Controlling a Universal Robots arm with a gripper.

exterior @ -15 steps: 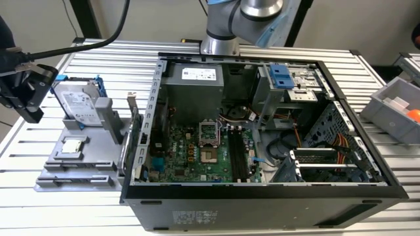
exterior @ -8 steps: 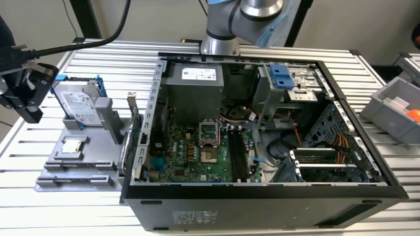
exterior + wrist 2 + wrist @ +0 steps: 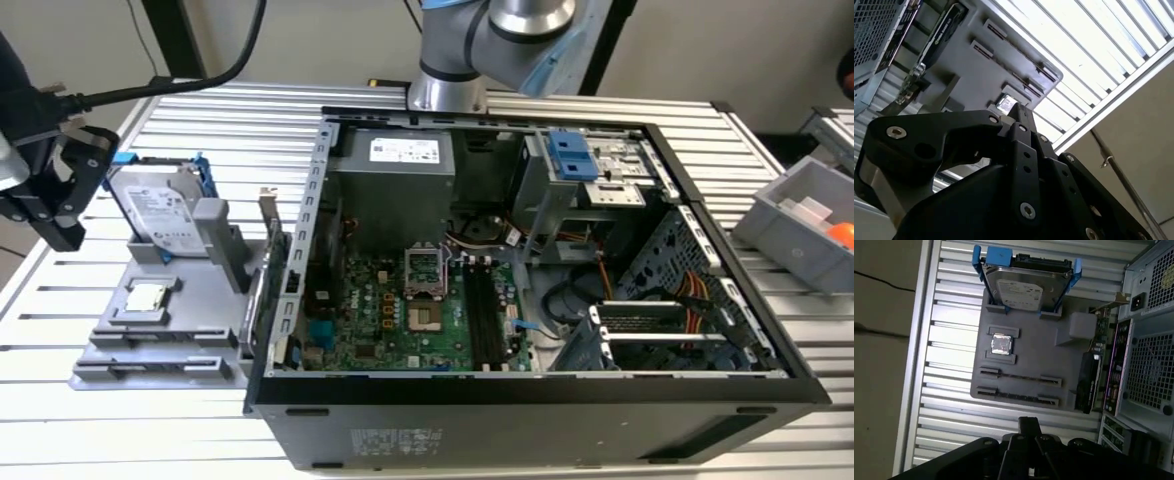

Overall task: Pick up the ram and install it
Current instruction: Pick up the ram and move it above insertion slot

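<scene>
Ram (image 3: pixel 1016 396) (image 3: pixel 150 368) is parked on edge in the clips of the grey tray (image 3: pixel 1029 352), outside the PC case (image 3: pixel 534 400). Its long axis runs left-right in the exterior view, crosswise to the motherboard slots (image 3: pixel 487 310). Gripper (image 3: pixel 1029 423) (image 3: pixel 63 235) hovers near the tray, fingers pinched together and holding nothing.

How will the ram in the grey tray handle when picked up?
Probably stiff and light: the ram is a thin flat board. Standing on edge between tray brackets, it likely lifts straight out but could tip if nudged sideways.
</scene>
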